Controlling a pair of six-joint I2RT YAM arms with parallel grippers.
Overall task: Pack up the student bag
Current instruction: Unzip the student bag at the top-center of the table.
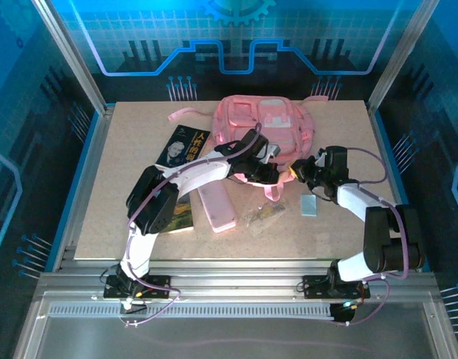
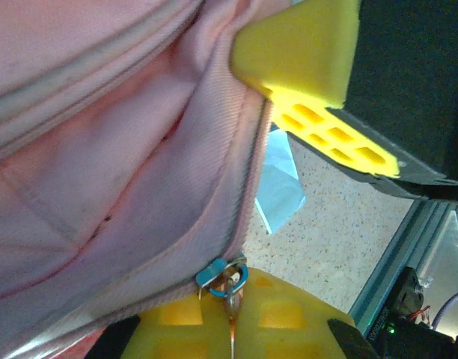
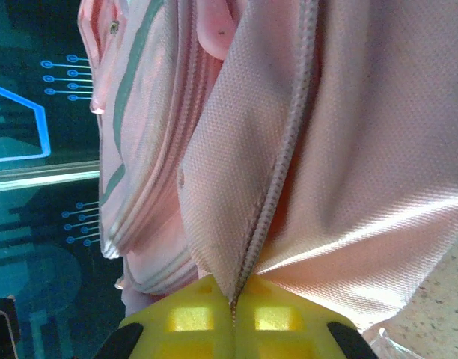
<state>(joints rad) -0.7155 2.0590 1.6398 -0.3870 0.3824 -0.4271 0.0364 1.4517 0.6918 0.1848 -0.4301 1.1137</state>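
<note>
The student bag is a large pink backpack lying at the back centre of the table. My left gripper is at its near edge. In the left wrist view it is shut on the metal zip pull, which hangs from a blue slider at the end of the zip line. My right gripper is at the bag's near right corner. In the right wrist view it is shut on a fold of pink fabric along the zip. One yellow finger of the right gripper shows close above the left one.
A dark book lies left of the bag under my left arm. A flat pink pencil case and a clear packet lie in front. A small pale blue card lies near my right arm. Metal frame posts stand around the table.
</note>
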